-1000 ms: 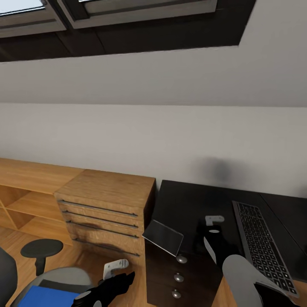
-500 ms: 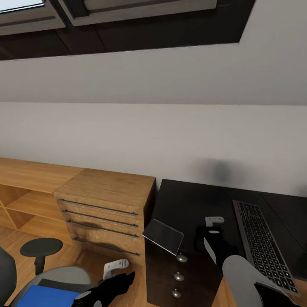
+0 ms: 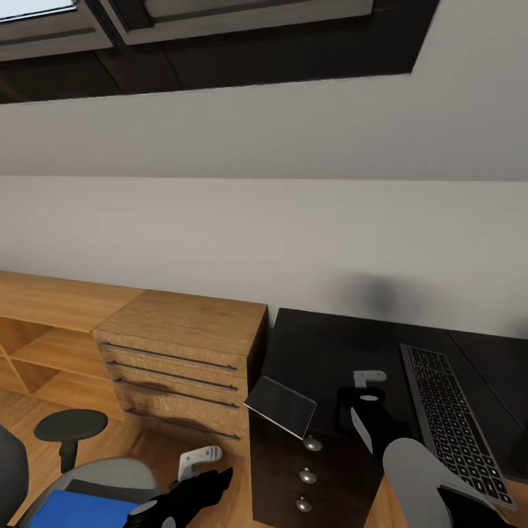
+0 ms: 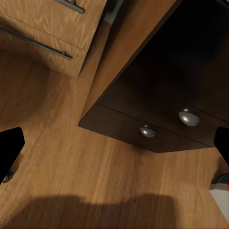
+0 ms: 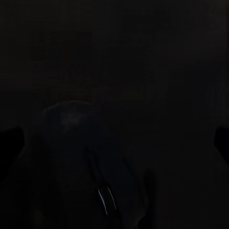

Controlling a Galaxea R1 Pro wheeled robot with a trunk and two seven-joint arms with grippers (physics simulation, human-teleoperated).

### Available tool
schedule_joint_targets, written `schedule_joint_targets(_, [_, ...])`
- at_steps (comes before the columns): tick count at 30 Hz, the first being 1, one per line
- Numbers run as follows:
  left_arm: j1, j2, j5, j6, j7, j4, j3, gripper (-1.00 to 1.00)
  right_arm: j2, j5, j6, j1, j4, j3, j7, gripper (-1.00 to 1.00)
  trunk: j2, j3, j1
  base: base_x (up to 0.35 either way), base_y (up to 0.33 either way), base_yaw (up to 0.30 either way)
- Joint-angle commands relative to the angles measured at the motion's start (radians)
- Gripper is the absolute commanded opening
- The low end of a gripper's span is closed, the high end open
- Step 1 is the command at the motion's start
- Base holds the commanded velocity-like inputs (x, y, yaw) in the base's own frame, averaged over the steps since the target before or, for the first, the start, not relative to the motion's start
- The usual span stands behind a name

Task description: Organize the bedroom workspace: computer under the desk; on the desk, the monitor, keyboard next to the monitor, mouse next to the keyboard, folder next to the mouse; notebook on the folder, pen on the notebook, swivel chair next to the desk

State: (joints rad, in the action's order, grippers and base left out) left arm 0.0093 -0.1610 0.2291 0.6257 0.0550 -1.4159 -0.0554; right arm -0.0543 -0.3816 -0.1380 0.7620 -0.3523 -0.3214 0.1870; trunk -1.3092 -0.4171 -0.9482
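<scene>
My right gripper (image 3: 362, 400) hovers open over the black desk (image 3: 323, 352), left of the keyboard (image 3: 447, 422). In the right wrist view the dark mouse (image 5: 88, 174) lies on the desk top between its spread fingertips (image 5: 9, 143). The grey notebook (image 3: 281, 405) overhangs the desk's left front corner. The blue folder (image 3: 70, 510) rests on the swivel chair (image 3: 110, 473) at the lower left. My left gripper (image 3: 218, 477) is open above the floor between chair and desk. It faces the desk's dark drawer unit (image 4: 157, 102).
A light wooden drawer cabinet (image 3: 180, 359) stands against the desk's left side, with low open shelving (image 3: 44, 345) beyond it. The chair's black armrest (image 3: 71, 425) sticks up near my left arm. A light grey corner with a red spot (image 4: 220, 191) shows on the wooden floor (image 4: 86, 176).
</scene>
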Motion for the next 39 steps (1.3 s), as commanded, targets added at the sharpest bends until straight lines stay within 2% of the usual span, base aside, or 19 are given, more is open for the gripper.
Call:
schedule_joint_targets(1, [0.0,0.0,0.009,0.004,0.006,-0.002,-0.001,1.0,-0.001,-0.008,0.0,0.0,-0.002,-0.004,0.0,1.0,-0.001,-0.001,0.0,0.0,0.0,0.0])
schedule_joint_targets(7, [0.0,0.0,0.009,0.003,0.006,-0.002,-0.001,1.0,-0.001,-0.007,0.084,0.0,-0.004,-0.005,-0.001,1.0,-0.001,-0.001,0.0,0.0,0.0,0.0])
schedule_joint_targets(10, [0.0,0.0,0.009,0.003,0.006,-0.002,0.0,1.0,-0.001,-0.007,0.117,0.0,-0.007,-0.005,-0.001,1.0,0.02,0.008,0.011,0.0,0.0,0.0])
schedule_joint_targets(31, [0.0,-0.001,0.008,0.002,0.009,0.014,-0.001,1.0,-0.01,-0.005,0.128,-0.001,-0.025,-0.005,-0.002,1.0,0.167,0.074,0.092,0.0,0.0,0.0])
schedule_joint_targets(39, [0.0,-0.002,0.004,0.0,0.013,0.018,-0.003,1.0,-0.014,0.0,0.1,-0.001,-0.066,-0.007,-0.001,1.0,0.223,0.099,0.123,0.0,0.0,0.0])
